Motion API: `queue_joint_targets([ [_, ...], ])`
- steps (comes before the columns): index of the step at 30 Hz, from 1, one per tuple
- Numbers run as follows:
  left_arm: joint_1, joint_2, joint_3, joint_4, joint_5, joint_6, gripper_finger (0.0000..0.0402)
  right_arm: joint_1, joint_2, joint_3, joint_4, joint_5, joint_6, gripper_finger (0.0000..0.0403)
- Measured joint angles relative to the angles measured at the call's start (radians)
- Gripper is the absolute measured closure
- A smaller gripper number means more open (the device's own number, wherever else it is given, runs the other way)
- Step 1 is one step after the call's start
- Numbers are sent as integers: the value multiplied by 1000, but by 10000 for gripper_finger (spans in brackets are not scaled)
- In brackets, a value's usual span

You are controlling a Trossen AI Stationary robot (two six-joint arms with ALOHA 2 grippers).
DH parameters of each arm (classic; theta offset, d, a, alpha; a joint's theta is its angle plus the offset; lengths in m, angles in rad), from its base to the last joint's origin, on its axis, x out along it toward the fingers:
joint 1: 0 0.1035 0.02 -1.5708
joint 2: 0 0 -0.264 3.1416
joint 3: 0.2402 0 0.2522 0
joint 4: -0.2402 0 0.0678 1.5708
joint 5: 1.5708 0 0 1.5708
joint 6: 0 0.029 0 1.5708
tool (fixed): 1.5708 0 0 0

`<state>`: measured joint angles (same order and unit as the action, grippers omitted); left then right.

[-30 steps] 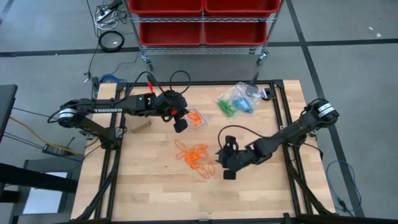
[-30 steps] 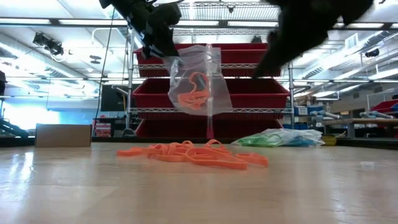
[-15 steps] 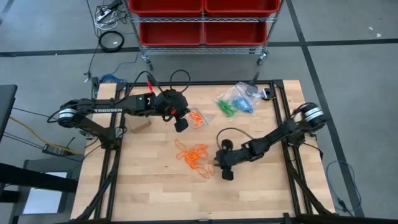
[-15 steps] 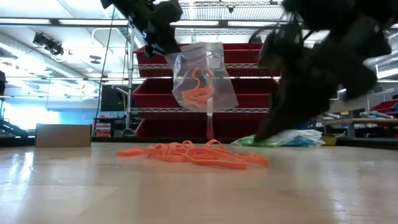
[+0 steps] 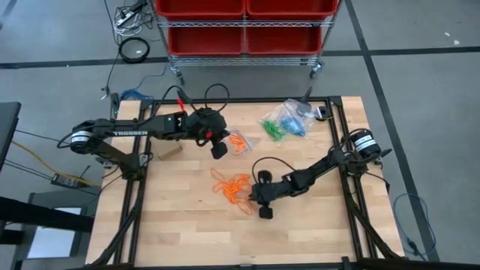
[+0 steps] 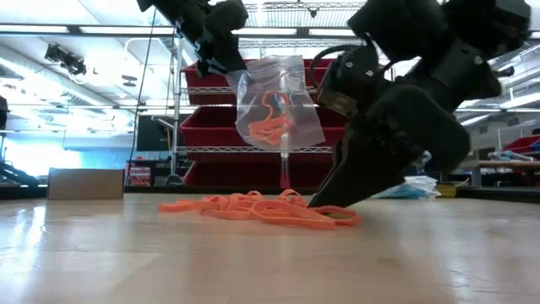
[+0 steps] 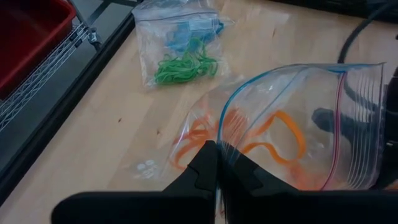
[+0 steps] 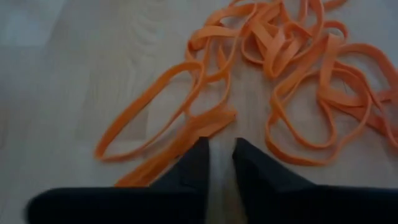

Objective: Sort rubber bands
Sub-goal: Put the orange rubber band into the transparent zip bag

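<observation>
My left gripper [image 5: 218,150] is shut on a clear zip bag [image 6: 274,105] that holds a few orange rubber bands, well above the table. The bag's mouth [image 7: 298,74] stands open. A loose pile of orange rubber bands [image 5: 232,187] lies on the table's middle. My right gripper [image 5: 253,196] is down at the pile's right edge [image 6: 337,215]. Its fingers stand a narrow gap apart [image 8: 221,149], with a strand [image 8: 205,127] just ahead of their tips. My left gripper pinches the bag's top edge beside the zip [image 7: 225,148] between its two fingers, at one corner of the mouth. The fingers slant down from the table's left. The bag hangs tilted below them, clear of the table. My right gripper slants down onto the pile's edge; whether its fingertips [image 8: 198,149] touch a band, I cannot tell.
Clear bags with green and blue bands [image 5: 285,120] lie at the far right of the table. A small cardboard box [image 5: 169,152] stands near the left edge. A rack of red bins [image 5: 244,26] stands beyond the far edge. Bare wood lies along the near edge.
My right gripper has come down and toward the table's left, from above the table to the right edge of the orange pile, tipping its fingers further downward. The pile lies as before.
</observation>
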<state>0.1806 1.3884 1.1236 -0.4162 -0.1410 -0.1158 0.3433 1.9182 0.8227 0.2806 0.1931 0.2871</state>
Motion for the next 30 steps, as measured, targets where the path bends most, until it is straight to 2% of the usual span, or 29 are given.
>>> queue_joint_targets([
  [1, 0, 0, 0, -3, 0, -1, 385, -6, 0, 0, 0, -15, 1, 374],
  [3, 0, 0, 0, -6, 6, -5, 385, -15, 0, -1, 4, -31, 9, 394],
  [15, 0, 0, 0, 5, 9, -15, 385, -2, -96, -11, -36, -21, 33, 402],
  [18, 0, 0, 0, 12, 9, -34, 385, 16, -126, -8, -17, 8, 34, 401],
  [24, 0, 0, 3, 101, 22, -66, 385, 54, -164, -7, -11, 44, 59, 400],
  [30, 14, 9, 35, -34, 83, -66, 385, 93, -167, -7, -24, 46, 121, 398],
])
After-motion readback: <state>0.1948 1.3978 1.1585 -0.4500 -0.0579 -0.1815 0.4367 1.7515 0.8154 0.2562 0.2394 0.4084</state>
